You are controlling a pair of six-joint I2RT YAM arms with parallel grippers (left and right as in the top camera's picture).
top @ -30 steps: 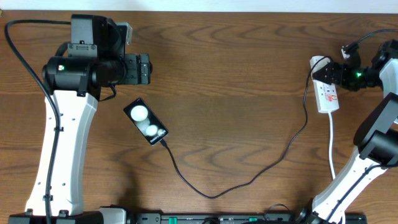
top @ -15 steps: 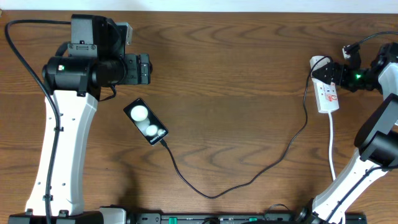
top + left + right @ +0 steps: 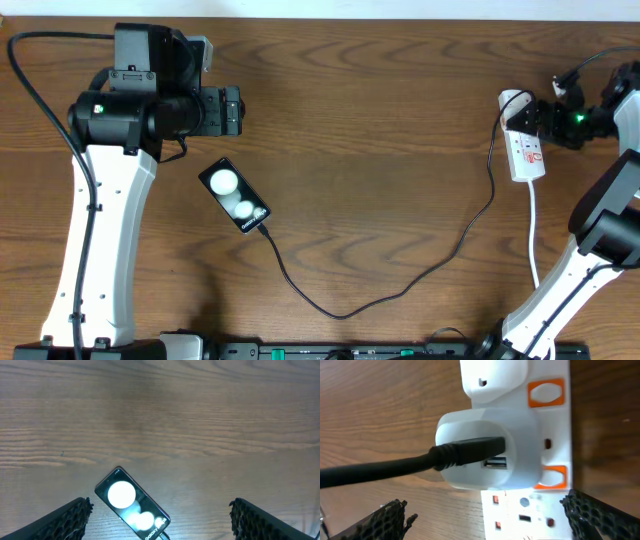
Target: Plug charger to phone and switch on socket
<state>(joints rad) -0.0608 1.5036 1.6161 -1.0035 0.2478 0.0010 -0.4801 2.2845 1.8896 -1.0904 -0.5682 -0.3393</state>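
overhead, the phone (image 3: pixel 234 196) lies diagonally, its charger (image 3: pixel 395 466) end pointing lower right; left fingers (image 3: pixel 62 520) and right fingers (image 3: pixel 600 516) stand apart.

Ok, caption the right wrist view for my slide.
Charger plugged into a white adapter on the socket, orange-edged switches alongside, right gripper hovering over it, jaws open.

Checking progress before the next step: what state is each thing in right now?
phone: lying flat, screen up and showing white circles, cable tip at its lower end, apparently plugged in.
charger cable: slack, other end plugged into the adapter.
white adapter: seated in the power strip.
power strip: switch position unreadable.
left gripper: open, empty.
right gripper: open, empty, over the adapter.
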